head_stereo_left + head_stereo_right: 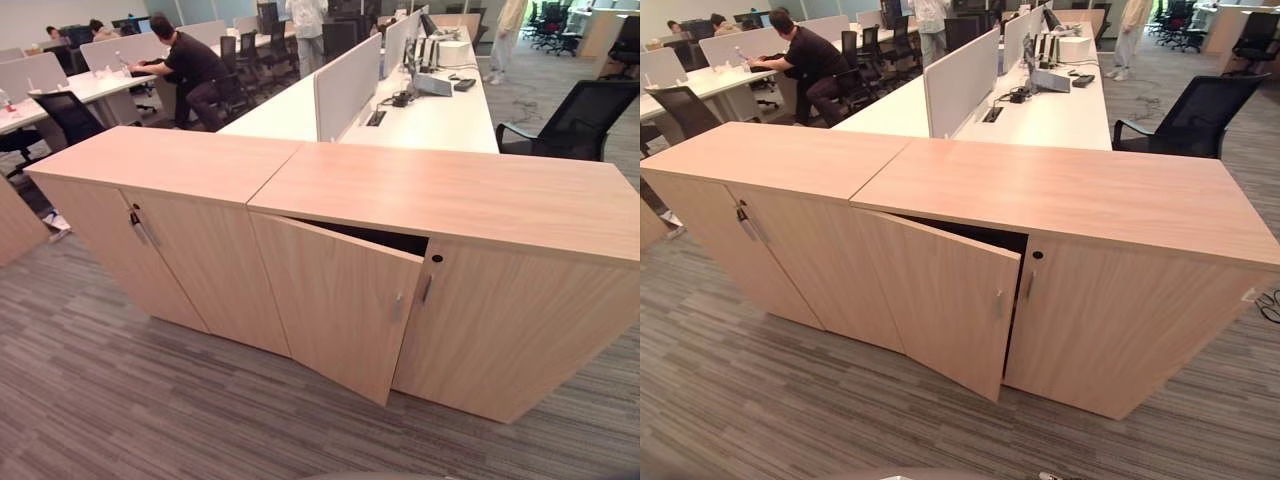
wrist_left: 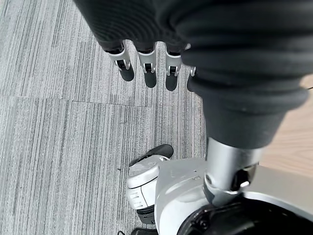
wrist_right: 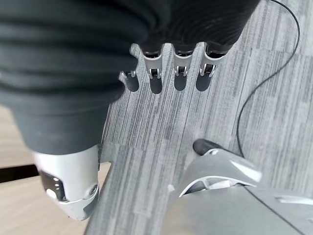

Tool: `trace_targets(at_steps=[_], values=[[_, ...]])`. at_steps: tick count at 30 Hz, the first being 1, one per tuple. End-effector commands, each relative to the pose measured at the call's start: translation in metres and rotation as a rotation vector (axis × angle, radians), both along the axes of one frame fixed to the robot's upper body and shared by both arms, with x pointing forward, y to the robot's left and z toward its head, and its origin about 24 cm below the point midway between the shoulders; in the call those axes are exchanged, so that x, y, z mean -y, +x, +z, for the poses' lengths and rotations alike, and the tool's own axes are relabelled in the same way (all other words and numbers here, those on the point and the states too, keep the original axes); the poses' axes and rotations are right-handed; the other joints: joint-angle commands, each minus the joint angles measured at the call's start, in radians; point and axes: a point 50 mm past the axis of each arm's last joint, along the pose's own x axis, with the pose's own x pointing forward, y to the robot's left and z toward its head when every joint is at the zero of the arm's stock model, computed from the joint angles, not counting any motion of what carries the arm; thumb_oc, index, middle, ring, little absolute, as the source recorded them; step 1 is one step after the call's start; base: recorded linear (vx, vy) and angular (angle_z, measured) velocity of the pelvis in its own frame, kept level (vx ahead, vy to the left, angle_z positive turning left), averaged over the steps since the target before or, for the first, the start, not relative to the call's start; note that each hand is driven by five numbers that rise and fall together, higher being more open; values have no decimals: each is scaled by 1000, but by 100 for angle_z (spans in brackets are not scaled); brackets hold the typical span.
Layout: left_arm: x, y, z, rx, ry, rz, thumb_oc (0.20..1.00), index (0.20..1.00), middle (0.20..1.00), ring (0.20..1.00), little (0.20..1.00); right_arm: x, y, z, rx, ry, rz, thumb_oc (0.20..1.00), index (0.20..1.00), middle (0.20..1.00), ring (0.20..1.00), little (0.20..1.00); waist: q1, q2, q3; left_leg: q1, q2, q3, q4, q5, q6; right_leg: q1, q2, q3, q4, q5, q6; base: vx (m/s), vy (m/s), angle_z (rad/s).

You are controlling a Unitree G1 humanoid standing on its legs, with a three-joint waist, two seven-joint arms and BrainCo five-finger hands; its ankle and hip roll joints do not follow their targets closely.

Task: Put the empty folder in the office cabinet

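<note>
A long, low office cabinet (image 1: 330, 190) of pale wood stood across the middle of the head views, its flat top running from about 9 o'clock to 3 o'clock. It was made of two units set side by side, each with a pair of doors. On the right-hand unit, the left door (image 1: 335, 305) stood ajar, swung out toward the camera at roughly 6 o'clock, with a dark gap behind its upper edge; what lay inside could not be made out. The door beside it (image 1: 510, 335), at about 4 o'clock, was closed, and so were the two doors of the left-hand unit (image 1: 165, 255) at 8 o'clock. Slim metal handles (image 1: 427, 289) sat near the meeting edges of the doors.

I could not find the folder on the cabinet top, on the carpet or in either hand.

The left hand (image 2: 146, 58) hung over grey striped carpet (image 2: 58, 147), its fingers straight and relaxed, spread wide and holding nothing. The right hand (image 3: 166, 73) hung the same way over the carpet, fingers straight and loose, also holding nothing.

Behind the cabinet, at 12 o'clock, a white table (image 1: 430, 115) with a grey divider screen (image 1: 345, 85) ran away from the camera. A black office chair (image 1: 575, 120) stood at 2 o'clock. At 11 o'clock a person (image 1: 190, 70) in dark clothes sat at another table, and others stood farther back.
</note>
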Motion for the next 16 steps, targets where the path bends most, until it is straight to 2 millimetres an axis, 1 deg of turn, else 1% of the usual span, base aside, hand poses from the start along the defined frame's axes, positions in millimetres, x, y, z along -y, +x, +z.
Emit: trace_targets(at_steps=[1,6,7,8,12,16], values=[[33,5,-6,24,-94,-13,1000,1000,1000,1000,1000,2,16,3,9,-20,13,1000,1000,1000,1000,1000,-1,-37,1,-57,-32,-70,48,-59,-36,94,41,-72,-260,170,16,0,5,-13],[32,-1,-6,-5,-85,-3,1000,1000,1000,1000,1000,2,15,3,10,-19,13,1000,1000,1000,1000,1000,-18,-36,-3,-54,-25,-51,58,-68,-35,86,42,-51,-263,174,16,-8,6,-12],[31,-1,-6,-4,-86,29,1000,1000,1000,1000,1000,-12,9,-2,23,29,50,1000,1000,1000,1000,1000,-34,-39,-3,-56,-20,-40,60,-67,-32,77,43,-36,-262,179,15,-52,-30,-14],[31,1,-7,-7,-86,46,1000,1000,1000,1000,1000,-15,1,-4,13,42,54,1000,1000,1000,1000,1000,-49,-43,0,-58,-14,-29,65,-69,-31,67,44,-22,-262,184,15,-56,-37,-18],[29,5,-6,11,-80,69,1000,1000,1000,1000,1000,-14,-8,-5,-11,46,55,1000,1000,1000,1000,1000,-64,-51,-1,-68,-4,-10,76,-75,-31,53,43,-13,-267,192,18,-27,-24,-66],[28,9,-6,28,-86,76,1000,1000,1000,1000,1000,-15,-8,-5,-5,55,63,1000,1000,1000,1000,1000,-72,-58,0,-68,2,6,82,-80,-31,48,41,-13,-270,200,20,-15,-18,-10]])
